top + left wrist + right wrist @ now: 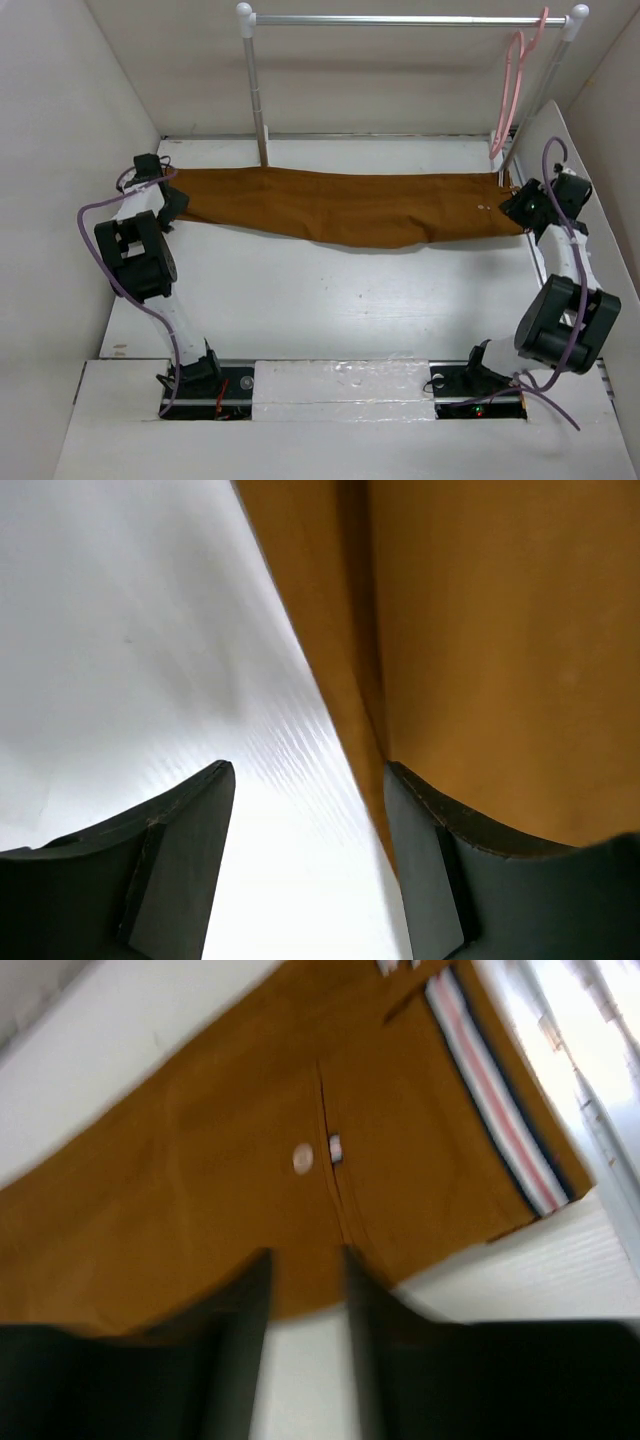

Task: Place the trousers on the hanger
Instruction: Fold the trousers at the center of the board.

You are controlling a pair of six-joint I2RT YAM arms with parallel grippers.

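1. Top external view: the trousers (350,205) lie stretched flat along the far side of the tabletop (330,300). Their leg ends are by the left gripper (170,205) and their waist is by the right gripper (520,205). The pink hanger (510,85) hangs on the metal rail (400,19) at the far right, above the waist end and apart from the cloth. The step in hand looks like taking hold of the cloth at both ends.

2. Left wrist view: the left fingers (180,860) are spread wide with nothing between them. One is over bare tabletop and the other is at the edge of the cloth. A good grasp probably means moving across until the leg edge sits well inside the gap, then going low enough to catch every layer, not just the top one.

3. Right wrist view (blurred): the right fingers (240,1340) are parted by a narrow gap and seem to pinch nothing. The cloth's near edge lies just beyond them. The button (302,1159) and the striped trim (495,1110) show this is the waist. The fingers likely need to open wider before closing on the thick waistband, or the cloth may slip out when lifted.
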